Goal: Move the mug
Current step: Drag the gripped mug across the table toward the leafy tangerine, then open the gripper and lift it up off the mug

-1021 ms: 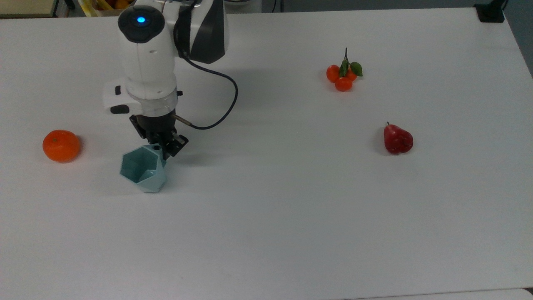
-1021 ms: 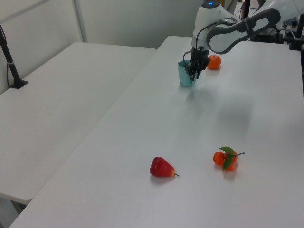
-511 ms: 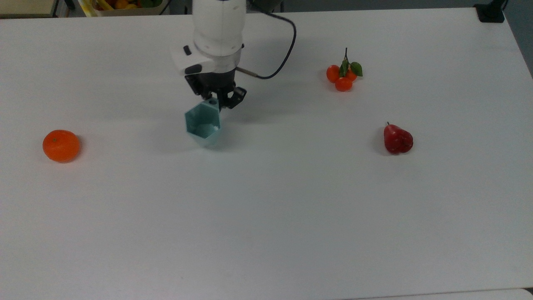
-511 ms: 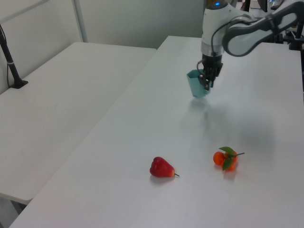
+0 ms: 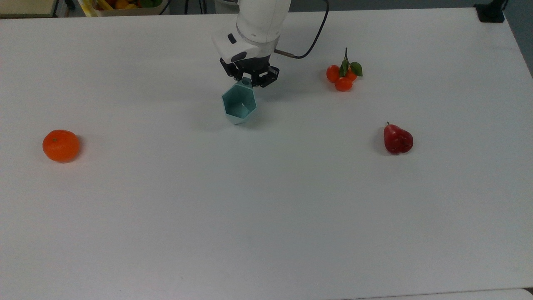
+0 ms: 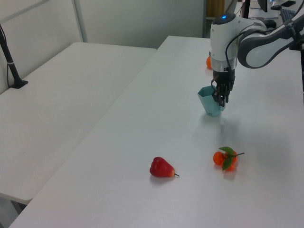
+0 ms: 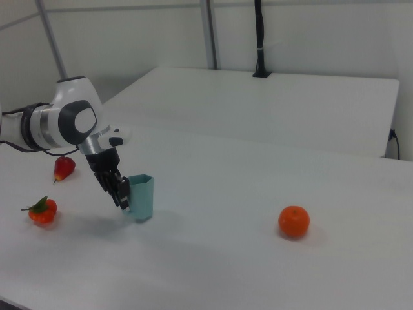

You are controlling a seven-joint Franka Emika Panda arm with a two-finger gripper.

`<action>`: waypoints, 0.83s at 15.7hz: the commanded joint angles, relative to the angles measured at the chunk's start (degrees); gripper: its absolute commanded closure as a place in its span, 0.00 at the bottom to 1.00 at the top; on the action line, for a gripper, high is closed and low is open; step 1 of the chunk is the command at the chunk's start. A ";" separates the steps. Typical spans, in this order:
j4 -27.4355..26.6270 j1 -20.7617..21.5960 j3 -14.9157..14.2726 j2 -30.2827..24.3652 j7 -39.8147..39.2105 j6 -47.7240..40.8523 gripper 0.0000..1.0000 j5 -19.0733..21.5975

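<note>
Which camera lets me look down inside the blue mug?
The top view: you look into the mug's open hexagonal mouth, with the end effector at its handle. The left view and right view show its outside walls side-on.

My arm (image 5: 260, 21): glossy white shells, grey joint bands, one blue indicator light; black hand (image 5: 249, 80); a black cable loops alongside.

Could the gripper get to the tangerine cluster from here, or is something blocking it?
Probably yes, but not freely: the gripper is shut on the mug, so it would have to set that down first. The white table between it and the tangerine cluster is bare, with the red pear off to the side.
</note>
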 commanded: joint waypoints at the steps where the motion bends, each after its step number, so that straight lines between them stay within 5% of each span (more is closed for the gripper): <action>1: -1.06 0.53 -0.26 -0.65 0.82 -0.70 0.28 -0.77; 2: -0.79 0.61 -0.26 -0.65 0.82 -2.10 0.14 -0.77; 6: 1.31 2.11 -0.26 -0.65 0.03 -6.23 0.00 -0.77; 13: 15.88 2.29 -0.26 -0.92 -9.71 -18.62 0.00 2.65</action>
